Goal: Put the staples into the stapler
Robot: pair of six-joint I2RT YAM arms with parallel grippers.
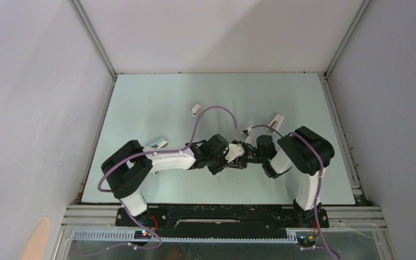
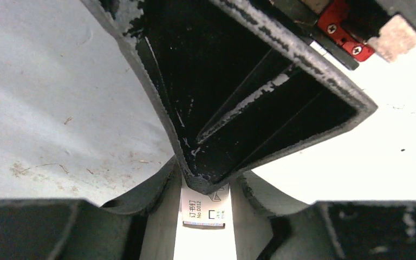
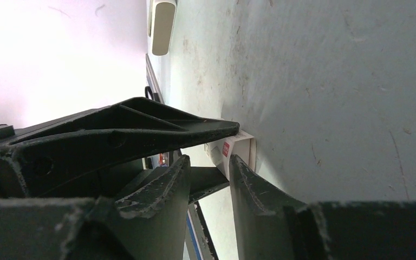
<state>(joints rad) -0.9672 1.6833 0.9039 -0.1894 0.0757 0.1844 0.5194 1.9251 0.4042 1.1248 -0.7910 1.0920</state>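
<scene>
Stapler (image 1: 275, 120) lies on the desk (image 1: 157, 97) at 1 o'clock of the small white box (image 2: 206, 208), which left fingers (image 2: 157, 211) and right fingers (image 3: 260, 200) straddle part-spread; pinch cannot be told.

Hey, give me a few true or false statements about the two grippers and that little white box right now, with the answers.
1. The left gripper and the right gripper meet near the middle of the table. True.
2. A small white staple box sits between the left gripper's fingers. True.
3. In the right wrist view, the mark on the box is blue. False: it is red.
4. A gripper is holding the short white stub. False: it lies on the table beyond both arms, apart from them.
</scene>
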